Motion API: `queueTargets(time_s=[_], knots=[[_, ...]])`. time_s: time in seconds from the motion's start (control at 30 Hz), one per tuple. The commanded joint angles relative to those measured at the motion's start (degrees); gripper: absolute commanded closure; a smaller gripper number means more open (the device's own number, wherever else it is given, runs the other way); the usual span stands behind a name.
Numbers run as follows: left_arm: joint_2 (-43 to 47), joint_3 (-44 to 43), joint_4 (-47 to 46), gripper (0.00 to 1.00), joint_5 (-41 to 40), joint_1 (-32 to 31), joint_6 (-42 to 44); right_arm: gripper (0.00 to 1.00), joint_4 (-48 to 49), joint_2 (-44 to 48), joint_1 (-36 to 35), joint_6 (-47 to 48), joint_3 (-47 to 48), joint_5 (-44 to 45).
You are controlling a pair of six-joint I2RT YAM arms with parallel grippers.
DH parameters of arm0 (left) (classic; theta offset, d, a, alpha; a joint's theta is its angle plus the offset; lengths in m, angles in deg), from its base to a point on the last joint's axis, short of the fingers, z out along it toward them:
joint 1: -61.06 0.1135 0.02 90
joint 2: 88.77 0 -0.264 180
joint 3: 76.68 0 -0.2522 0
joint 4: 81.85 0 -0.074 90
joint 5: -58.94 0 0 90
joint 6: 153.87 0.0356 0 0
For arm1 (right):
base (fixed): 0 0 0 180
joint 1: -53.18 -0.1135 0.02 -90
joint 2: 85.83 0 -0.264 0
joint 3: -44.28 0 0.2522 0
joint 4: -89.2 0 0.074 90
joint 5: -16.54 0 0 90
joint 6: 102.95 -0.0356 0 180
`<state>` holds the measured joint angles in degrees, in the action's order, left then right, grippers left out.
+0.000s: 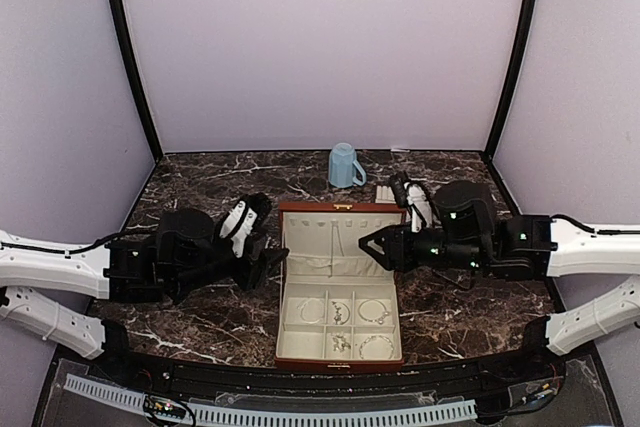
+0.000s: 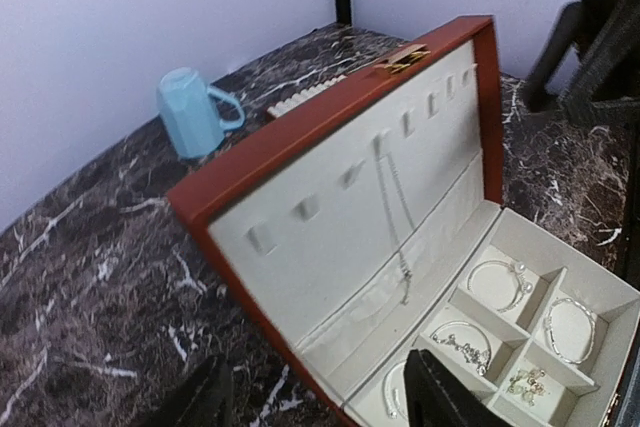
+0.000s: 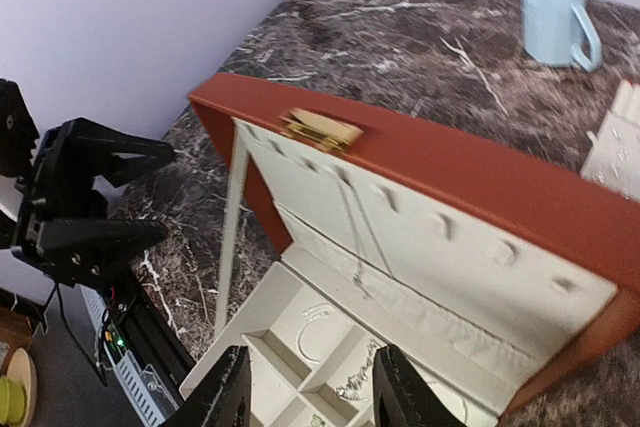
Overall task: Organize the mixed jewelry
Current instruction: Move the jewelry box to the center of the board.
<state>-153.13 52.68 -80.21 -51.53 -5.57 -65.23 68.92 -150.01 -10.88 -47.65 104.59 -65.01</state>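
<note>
Reddish-brown outside and cream within, the box [image 1: 338, 363] stands open in the lower centre of the top view, its lid [image 1: 305, 232] upright toward the back wall. The mixed jewelry [image 1: 374, 312] lies sorted into the compartments of the base: silvery rings and bracelets, one kind to each cell as far as you can make out, while a thin chain [image 2: 392, 217] hangs from a hook on the lid lining. Your left gripper [image 1: 268, 265] sits just beside the box's left wall and your right gripper [image 1: 368, 247] in front of the right part of the lid lining; both have their jaws parted and carry nothing. No loose piece shows on the marble table [image 1: 200, 182], though anything that small could hide against the veining, so the sorting looks close to finished. You should next check the area near the blue mug [image 1: 345, 165] in the upper centre. If you then close the lid, push it gently from behind so the chain does not swing loose.
</note>
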Motion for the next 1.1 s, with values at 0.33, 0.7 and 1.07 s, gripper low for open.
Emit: queueTargets(time_s=[0.33,0.7,1.07], knots=[[7.8,5.6,25.0,0.28,17.7,19.8,-31.6,0.58,-14.7,3.4,-0.5,-26.5,-10.7,10.9],[6.2,5.3,29.9,0.27,20.2,24.4,-36.0,0.66,-14.7,-8.0,-1.1,-28.5,-8.3,9.0],[9.0,4.5,34.2,0.24,20.3,26.2,-37.3,0.82,-18.3,-16.9,-2.0,-31.6,-1.7,10.9]])
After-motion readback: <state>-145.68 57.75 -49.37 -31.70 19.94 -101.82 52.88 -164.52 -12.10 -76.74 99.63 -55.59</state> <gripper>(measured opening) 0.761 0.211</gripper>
